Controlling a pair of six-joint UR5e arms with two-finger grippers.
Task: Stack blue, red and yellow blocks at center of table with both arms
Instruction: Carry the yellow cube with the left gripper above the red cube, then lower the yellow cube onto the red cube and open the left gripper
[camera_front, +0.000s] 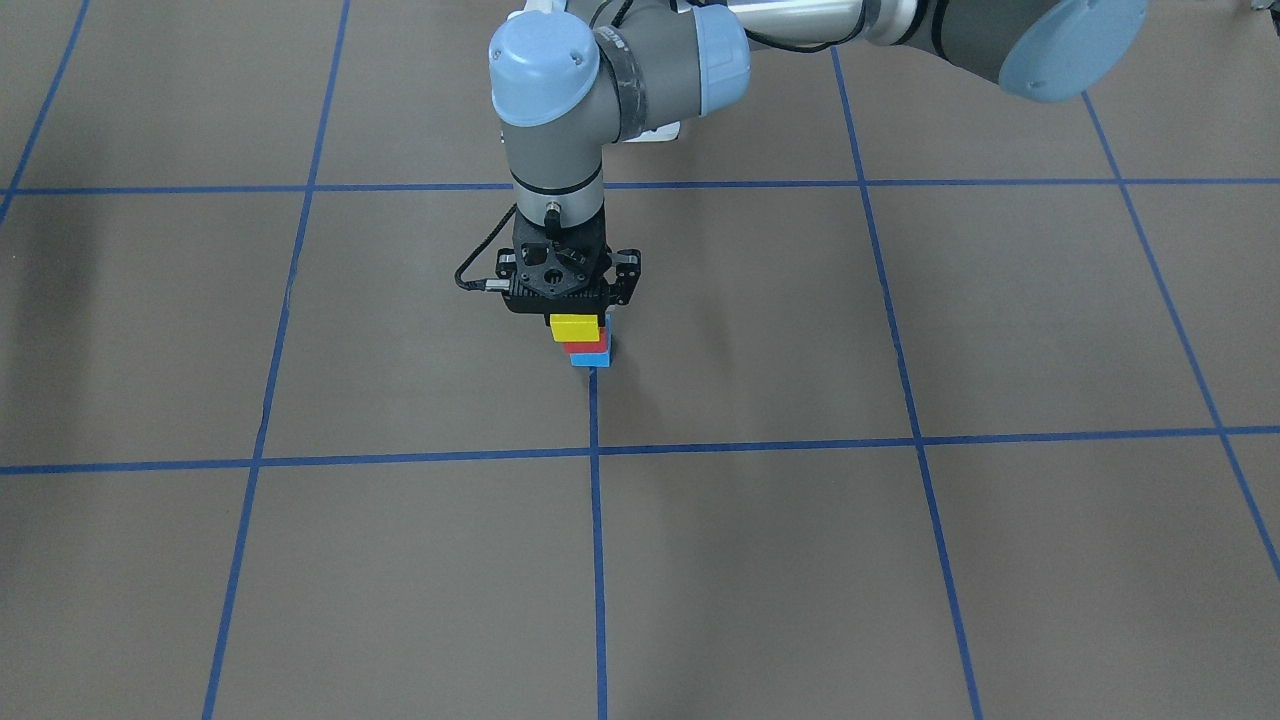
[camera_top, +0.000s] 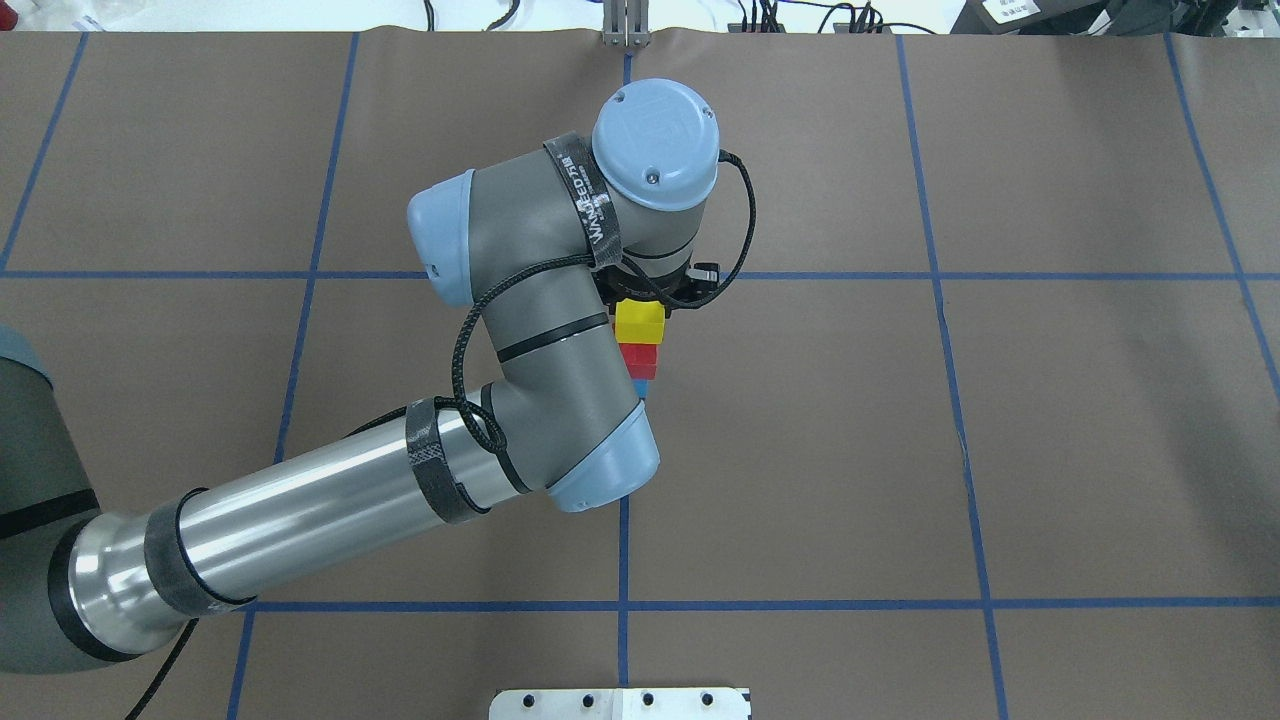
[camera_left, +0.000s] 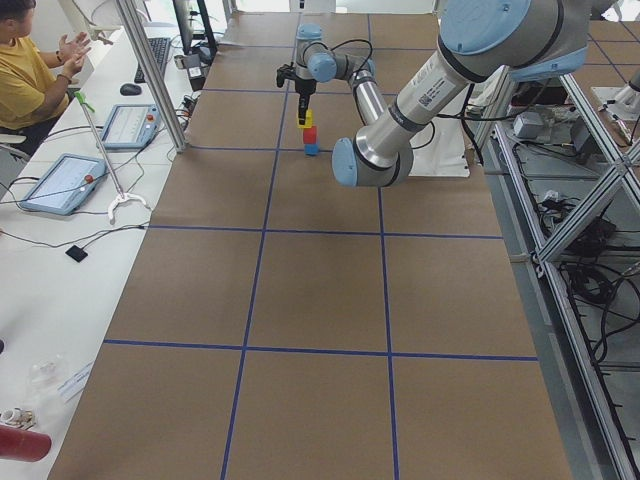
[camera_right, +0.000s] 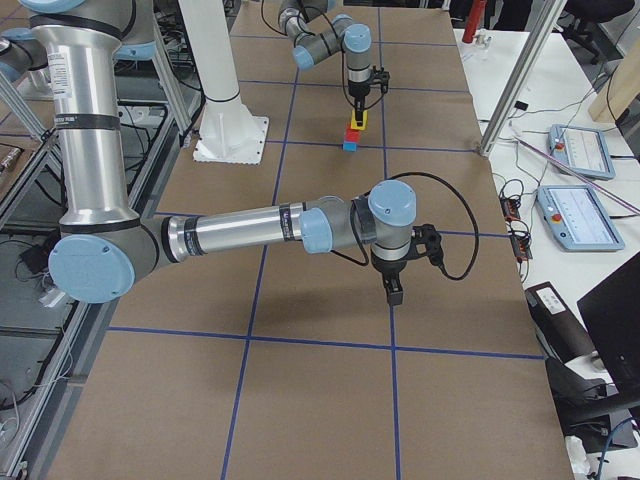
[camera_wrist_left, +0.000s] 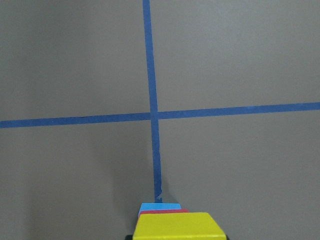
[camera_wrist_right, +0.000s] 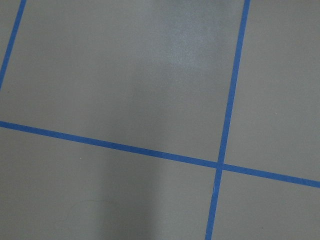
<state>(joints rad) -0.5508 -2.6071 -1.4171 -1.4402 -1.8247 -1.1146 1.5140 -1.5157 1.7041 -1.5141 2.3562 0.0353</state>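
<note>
A yellow block is held on or just above a red block, which sits on a blue block on a blue tape line at the table's middle. My left gripper points straight down and is shut on the yellow block. The left wrist view shows the yellow block with the red and blue edges just beyond it. I cannot tell whether the yellow block rests on the red one or hangs just above it. My right gripper shows only in the exterior right view, low over bare table; I cannot tell whether it is open or shut.
The brown table cover is marked in squares by blue tape. A white mounting plate lies at the near edge in the overhead view. Operator desks with tablets stand along the far side.
</note>
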